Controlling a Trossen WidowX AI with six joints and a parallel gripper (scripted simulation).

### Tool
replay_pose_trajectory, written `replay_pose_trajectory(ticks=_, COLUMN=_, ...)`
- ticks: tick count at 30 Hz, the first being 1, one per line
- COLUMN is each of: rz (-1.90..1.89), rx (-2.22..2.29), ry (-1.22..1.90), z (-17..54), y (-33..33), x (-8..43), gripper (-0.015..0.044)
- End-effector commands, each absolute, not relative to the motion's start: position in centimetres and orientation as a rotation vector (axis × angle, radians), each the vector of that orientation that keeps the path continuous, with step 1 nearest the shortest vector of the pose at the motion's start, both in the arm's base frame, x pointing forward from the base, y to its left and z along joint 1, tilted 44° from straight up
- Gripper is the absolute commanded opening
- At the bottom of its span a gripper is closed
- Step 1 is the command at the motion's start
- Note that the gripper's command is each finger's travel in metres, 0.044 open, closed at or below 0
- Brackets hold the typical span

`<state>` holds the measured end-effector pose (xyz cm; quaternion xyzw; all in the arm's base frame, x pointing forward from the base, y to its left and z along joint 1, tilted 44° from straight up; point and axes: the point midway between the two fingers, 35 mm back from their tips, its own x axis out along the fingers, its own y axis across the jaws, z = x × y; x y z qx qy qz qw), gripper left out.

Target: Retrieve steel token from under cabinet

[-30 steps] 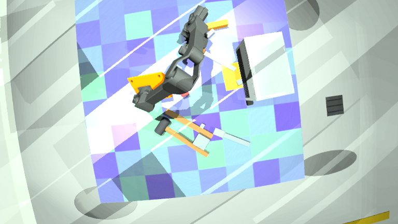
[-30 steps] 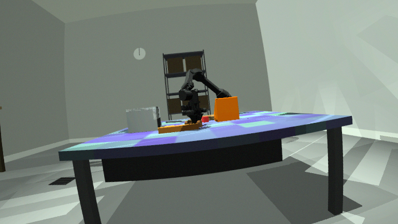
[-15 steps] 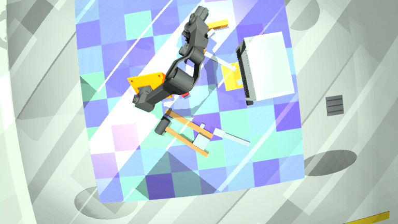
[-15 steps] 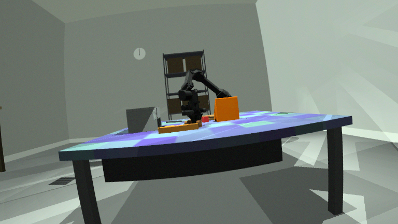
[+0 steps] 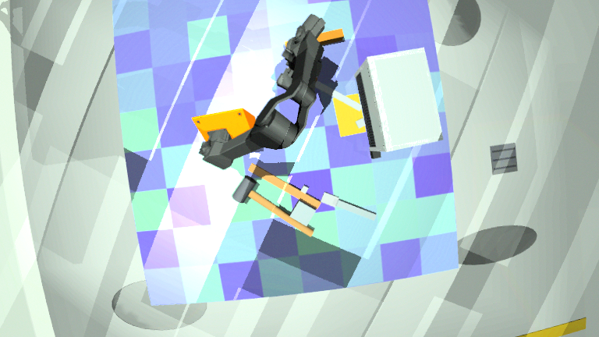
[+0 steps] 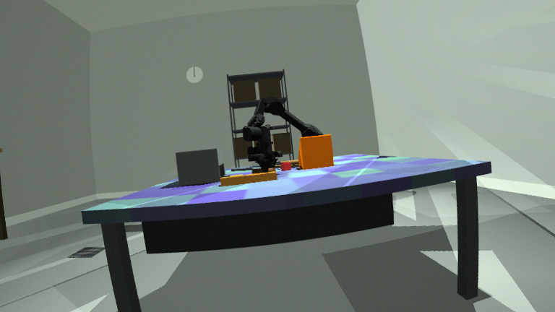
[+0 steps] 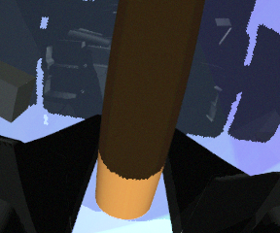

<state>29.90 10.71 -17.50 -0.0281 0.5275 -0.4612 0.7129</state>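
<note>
Nearest in the exterior view, an orange rectangular bar (image 5: pixel 331 37) (image 6: pixel 248 178) is laid on the table with multicoloured squares (image 5: pixel 194 249) (image 6: pixel 286 193). Just beyond it, the black gripper (image 6: pixel 267 167) (image 7: pixel 134 128) is lowered towards the table, and a round orange-brown handle (image 7: pixel 152 87) is pinched between its two fingers. In the top view, a slim pale rod (image 5: pixel 347 99) is seen running from beside the arm across the yellow marked area (image 5: pixel 345 121) to the front of the pale boxy cabinet (image 5: pixel 404 99) (image 6: pixel 198 167). The flat steel token cannot be made out, so its place cannot be told. A red block (image 6: pixel 285 165) is seen near an upright orange panel (image 5: pixel 223 123) (image 6: pixel 316 152). Farther across the table, a dark-headed mallet (image 5: pixel 245 189) is laid down. Behind everything, brown boxes are held by a grey metal shelf rack (image 6: pixel 255 75), and a round white clock (image 6: pixel 194 74) is mounted on the wall.
</note>
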Motion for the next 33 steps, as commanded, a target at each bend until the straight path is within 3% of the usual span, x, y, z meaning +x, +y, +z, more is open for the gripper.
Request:
replay_pose_trajectory(ticks=1, rz=-1.024, rx=-0.057, ry=1.164, z=-17.1, y=10.3, x=30.8, gripper=0.0000)
replay_pose_trajectory(ticks=33, rz=-1.027, rx=-0.059, ry=1.161, z=-14.1, y=7.2, x=36.2, gripper=0.0000)
